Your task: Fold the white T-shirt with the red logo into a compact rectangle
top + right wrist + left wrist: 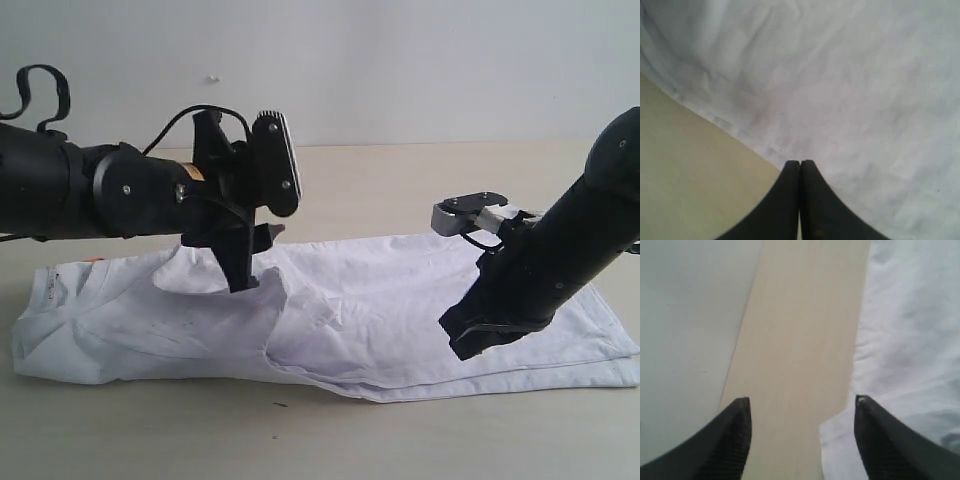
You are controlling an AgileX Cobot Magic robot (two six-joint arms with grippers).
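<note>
The white T-shirt (400, 300) lies lengthwise across the table, folded over on itself, with a raised fold of cloth near its middle left. A speck of orange shows at its far left end. The red logo is hidden. My left gripper (255, 258) is tilted toward the back of the table over that raised fold, open and empty. In the left wrist view its fingers (801, 401) straddle the shirt's edge (910, 340) and bare table. My right gripper (468, 340) is low over the shirt's right part, near the front hem. Its jaws (800, 162) are pressed together over white cloth (865, 75), with no fabric visible between them.
The beige table (400, 180) runs behind and in front of the shirt. A pale wall (400, 60) stands at the back. A small dark speck (281, 405) lies on the table by the front hem.
</note>
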